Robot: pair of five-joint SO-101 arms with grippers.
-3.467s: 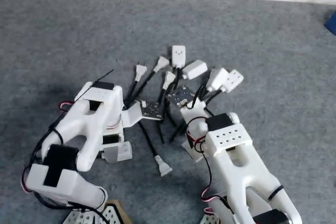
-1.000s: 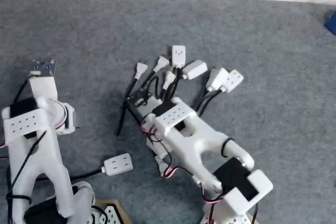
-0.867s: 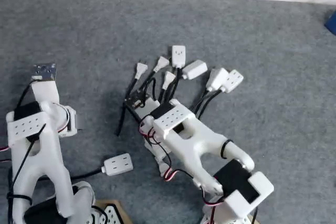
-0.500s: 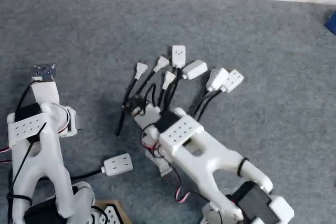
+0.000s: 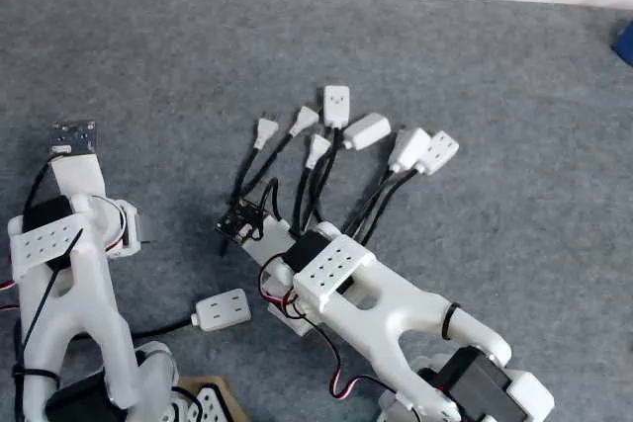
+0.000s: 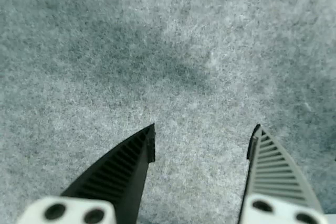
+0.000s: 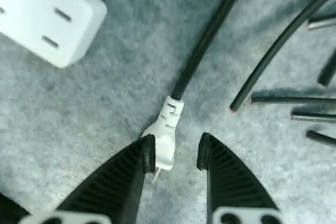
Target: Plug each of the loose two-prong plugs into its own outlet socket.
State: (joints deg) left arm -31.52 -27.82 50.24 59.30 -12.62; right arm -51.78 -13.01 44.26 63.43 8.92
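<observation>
Near centre, poised with right gripper spread astride a two-prong plug; left gripper spread too. Probably needs centring, then closing.

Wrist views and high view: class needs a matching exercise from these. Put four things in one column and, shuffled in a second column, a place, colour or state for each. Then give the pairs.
Column one
1. left gripper
2. right gripper
3. lone socket block
4. cables

Column two
A. white, lying on the carpet between the two arms
B. open, with a white plug in its gap
C. black
D. open over bare carpet

Pairs: 1-D, 2-B, 3-A, 4-C.
</observation>
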